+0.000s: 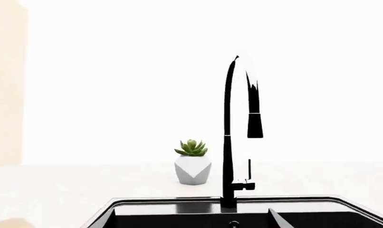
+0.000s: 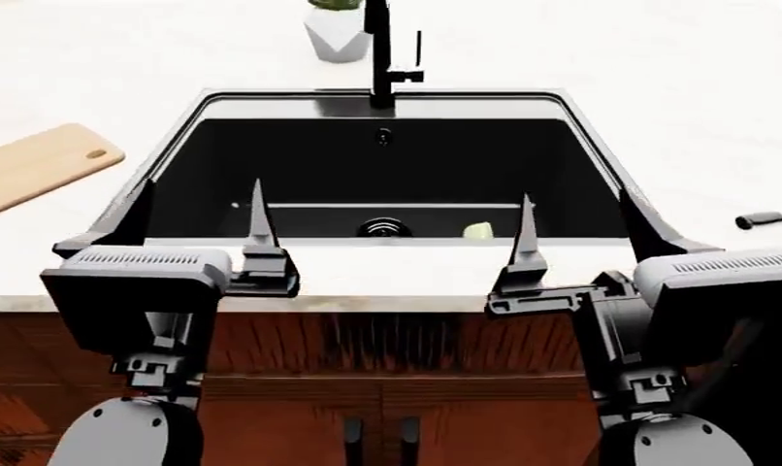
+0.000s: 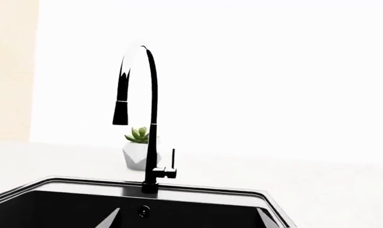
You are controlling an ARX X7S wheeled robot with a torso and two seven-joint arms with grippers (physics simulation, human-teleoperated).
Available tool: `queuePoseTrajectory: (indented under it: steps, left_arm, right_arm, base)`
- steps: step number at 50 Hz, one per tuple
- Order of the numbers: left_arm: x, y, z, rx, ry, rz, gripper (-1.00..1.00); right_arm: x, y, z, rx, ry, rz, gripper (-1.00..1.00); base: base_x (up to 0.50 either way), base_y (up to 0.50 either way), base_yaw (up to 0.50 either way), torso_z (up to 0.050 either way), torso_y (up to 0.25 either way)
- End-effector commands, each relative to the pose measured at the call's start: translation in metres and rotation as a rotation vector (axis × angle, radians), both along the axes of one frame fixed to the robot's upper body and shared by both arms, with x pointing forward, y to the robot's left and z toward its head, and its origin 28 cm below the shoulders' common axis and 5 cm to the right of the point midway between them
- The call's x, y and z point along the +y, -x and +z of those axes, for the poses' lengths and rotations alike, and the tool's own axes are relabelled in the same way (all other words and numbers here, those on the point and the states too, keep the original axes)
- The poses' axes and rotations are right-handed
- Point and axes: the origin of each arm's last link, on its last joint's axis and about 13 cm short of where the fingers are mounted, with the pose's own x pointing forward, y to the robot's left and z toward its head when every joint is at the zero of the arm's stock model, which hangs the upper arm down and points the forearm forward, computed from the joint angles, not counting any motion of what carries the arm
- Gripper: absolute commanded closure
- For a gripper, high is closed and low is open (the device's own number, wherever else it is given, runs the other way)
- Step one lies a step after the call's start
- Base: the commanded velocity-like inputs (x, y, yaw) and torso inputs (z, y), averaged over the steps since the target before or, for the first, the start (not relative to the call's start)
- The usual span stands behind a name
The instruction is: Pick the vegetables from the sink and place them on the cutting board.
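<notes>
The black sink (image 2: 572, 116) lies straight ahead in the head view. A round light-green sprout (image 2: 478, 230) rests on its floor right of the drain (image 2: 382, 228). The pinkish-brown tuber is hidden. The tan cutting board (image 2: 35, 165) lies on the counter left of the sink. My left gripper (image 2: 197, 218) and right gripper (image 2: 581, 223) hover over the sink's near edge, both open and empty. The wrist views show the fingertips (image 1: 109, 217) (image 3: 113, 216) over the sink's far wall (image 1: 178, 209) (image 3: 198, 209).
A tall black faucet (image 2: 378, 58) (image 1: 229, 133) (image 3: 152, 118) stands behind the sink. A potted succulent (image 2: 336, 29) (image 1: 192, 164) (image 3: 138, 147) sits left of it. A dark handle-like object (image 2: 766, 219) lies on the counter at the right. Wooden cabinet fronts are below.
</notes>
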Motion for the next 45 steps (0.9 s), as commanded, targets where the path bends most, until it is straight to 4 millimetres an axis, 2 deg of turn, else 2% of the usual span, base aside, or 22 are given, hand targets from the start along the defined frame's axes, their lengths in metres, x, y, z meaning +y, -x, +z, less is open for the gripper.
queuePoseTrajectory:
  steps: [1,4,9,12,14,18,22,30,34,45]
  left_arm:
    - [0.002,-0.028,0.014,0.086,-0.008,0.024,-1.00]
    - [0.003,-0.050,0.031,0.101,-0.005,0.037,-1.00]
    - [0.013,-0.102,0.055,0.172,0.058,0.095,-1.00]
    - [0.017,-0.123,0.067,0.210,0.092,0.112,-1.00]
    - [0.019,-0.131,0.073,0.215,0.097,0.130,-1.00]
    - [0.028,-0.138,0.085,0.210,0.141,0.169,-1.00]
    - [0.033,-0.144,0.087,0.217,0.148,0.200,-1.00]
    - [0.035,-0.166,0.075,0.308,0.082,0.223,-1.00]
    - [0.038,-0.168,0.076,0.320,0.092,0.226,-1.00]
    - [0.040,-0.168,0.072,0.334,0.108,0.221,-1.00]
  right_arm:
    - [-0.008,-0.018,0.013,0.036,-0.002,-0.043,-1.00]
    - [-0.013,-0.042,0.033,0.070,-0.006,-0.038,-1.00]
    - [-0.024,-0.094,0.072,0.134,-0.018,-0.053,-1.00]
    - [-0.032,-0.116,0.081,0.184,-0.027,-0.090,-1.00]
    - [-0.033,-0.124,0.083,0.213,-0.019,-0.104,-1.00]
    - [-0.035,-0.133,0.086,0.253,-0.038,-0.102,-1.00]
    - [-0.034,-0.138,0.087,0.284,-0.025,-0.109,-1.00]
    - [-0.032,-0.155,0.084,0.356,0.023,-0.152,-1.00]
    - [-0.028,-0.163,0.081,0.374,0.027,-0.148,-1.00]
    - [-0.023,-0.168,0.070,0.400,0.014,-0.117,-1.00]
  base:
    - [0.50,0.12,0.00,0.000,0.000]
    - [0.50,0.03,0.00,0.000,0.000]
    - [0.50,0.00,0.00,0.000,0.000]
    - [0.50,0.00,0.00,0.000,0.000]
    - [0.50,0.00,0.00,0.000,0.000]
    - [0.50,0.00,0.00,0.000,0.000]
    - [0.50,0.00,0.00,0.000,0.000]
    - [0.50,0.00,0.00,0.000,0.002]
    - [0.50,0.00,0.00,0.000,0.000]
    - [0.50,0.00,0.00,0.000,0.001]
